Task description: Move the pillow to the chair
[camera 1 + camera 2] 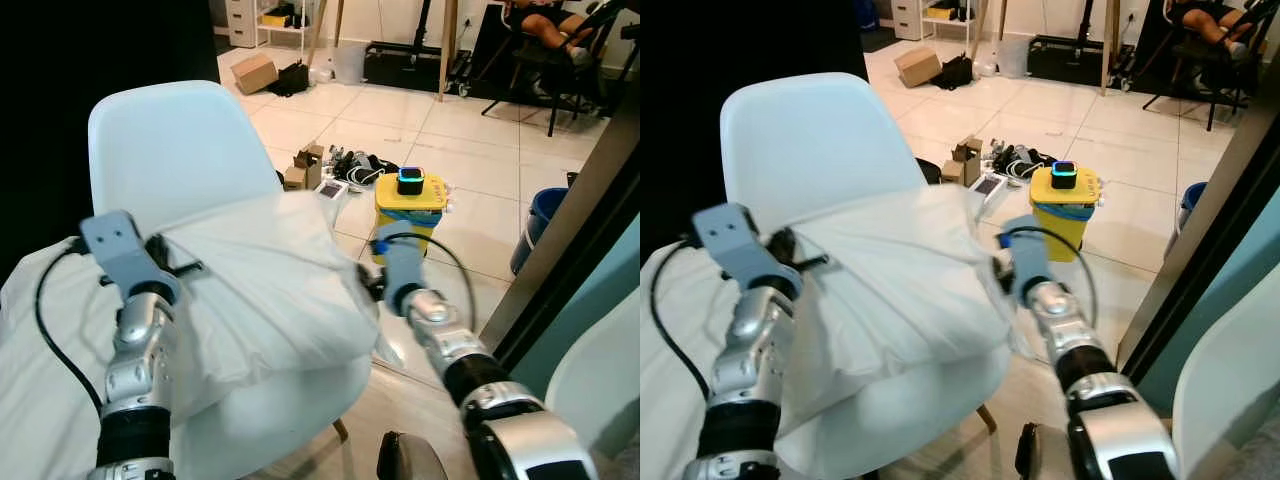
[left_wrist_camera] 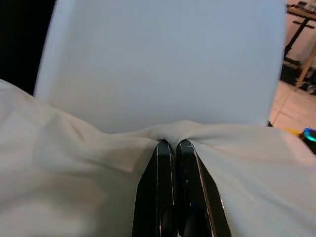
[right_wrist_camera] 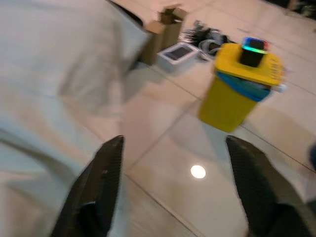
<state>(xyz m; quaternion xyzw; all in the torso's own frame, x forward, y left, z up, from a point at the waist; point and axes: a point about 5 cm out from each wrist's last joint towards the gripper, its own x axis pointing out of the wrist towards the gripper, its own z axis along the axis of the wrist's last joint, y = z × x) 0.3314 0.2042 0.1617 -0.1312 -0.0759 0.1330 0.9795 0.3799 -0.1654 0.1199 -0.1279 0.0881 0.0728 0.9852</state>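
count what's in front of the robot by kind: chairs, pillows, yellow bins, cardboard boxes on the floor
white chairs: 2, one under the pillow, one at the right edge
pillows: 1, left gripper shut on it, right gripper open
yellow bins: 1
cardboard boxes: 2, one far, one small
total: 6

Two silver jointed arms with black cuffs, blue-grey wrist blocks, looping black cables, and long black gripper fingers (image 2: pixel 163 187).

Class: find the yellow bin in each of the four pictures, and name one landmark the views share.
Left eye view: yellow bin on the floor, right of centre.
Right eye view: right of centre.
Left wrist view: a sliver at the right edge.
Right wrist view: upper right.
Shared landmark: the pillow.
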